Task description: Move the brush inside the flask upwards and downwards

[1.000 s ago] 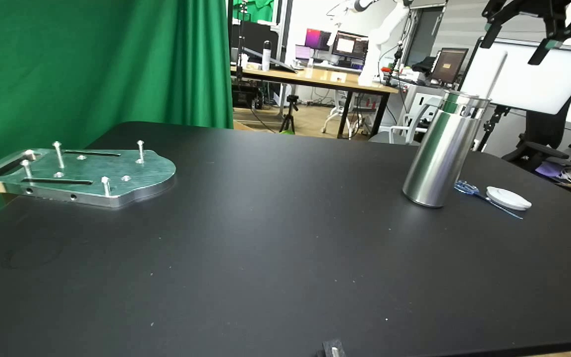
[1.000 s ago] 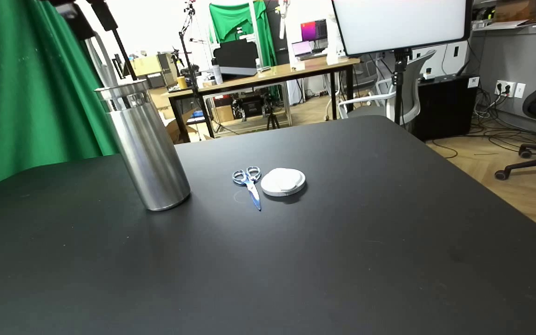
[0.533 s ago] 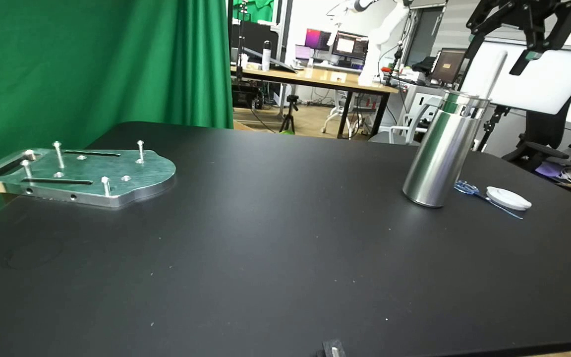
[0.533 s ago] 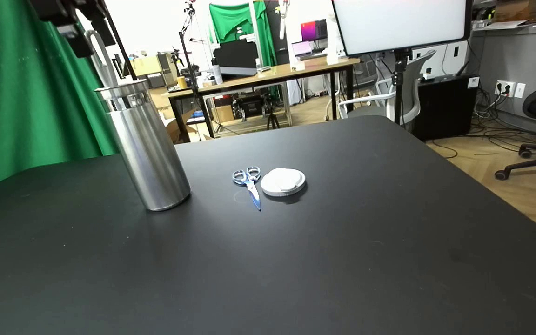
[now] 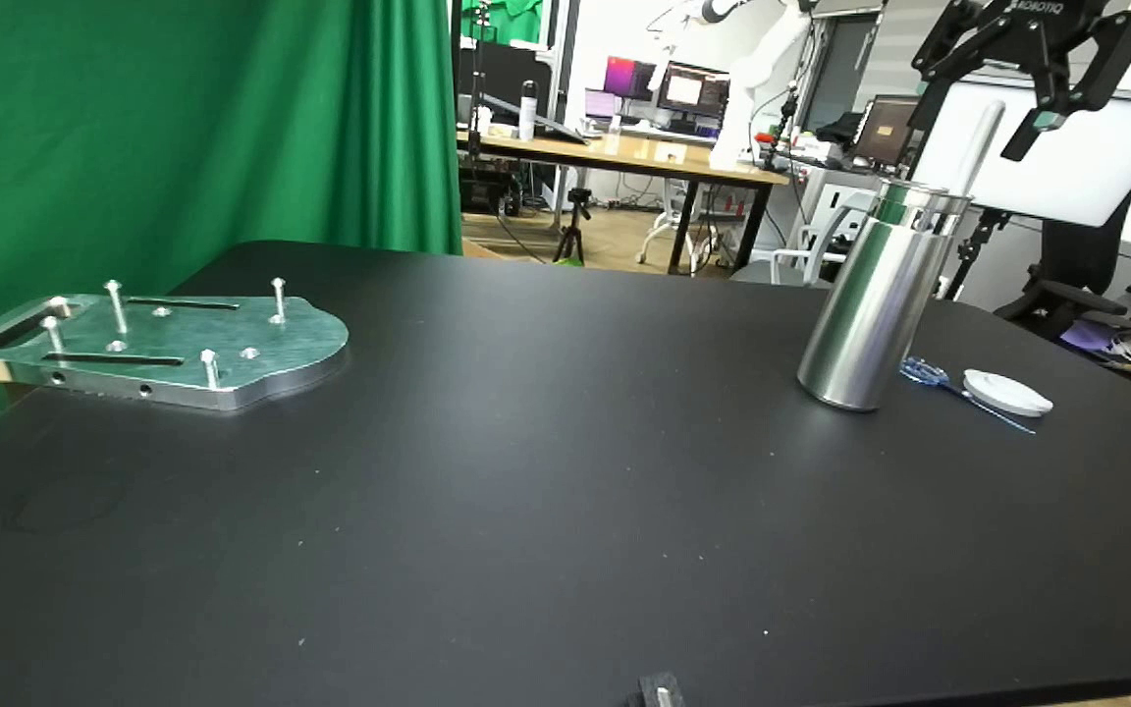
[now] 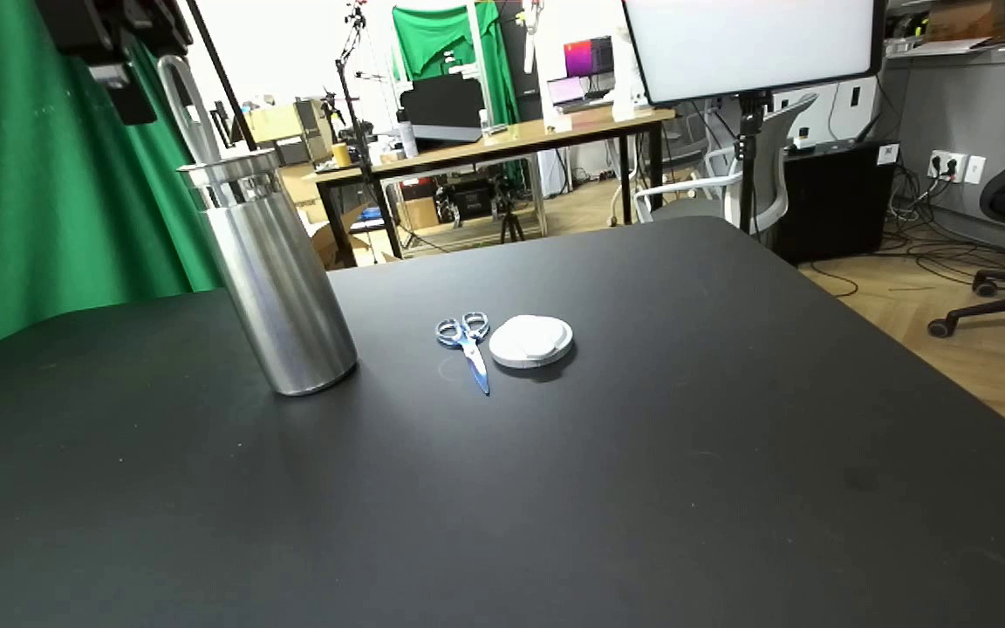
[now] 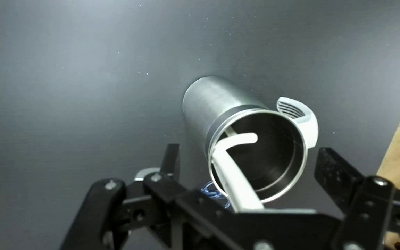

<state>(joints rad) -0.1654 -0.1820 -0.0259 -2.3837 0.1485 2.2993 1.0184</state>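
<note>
The flask is a tall brushed-metal cylinder. It stands on the dark table in both exterior views, its mouth toward the camera in the wrist view. The brush's pale handle sticks up out of the mouth; it also shows in an exterior view. In the wrist view the handle leans on the rim and has a curved white end. The bristles are hidden. My gripper is open above the flask, fingers apart on either side of the handle in the wrist view, holding nothing.
Blue scissors and a white round lid lie beside the flask. A light-coloured handle sticks out from the flask's side. A greenish metal plate with pegs lies on the left side of the table. A white-screened monitor stands behind.
My gripper has come down and shifted left in both exterior views, bringing its open fingers closer around the upper part of the brush handle. The flask and brush have not moved.
</note>
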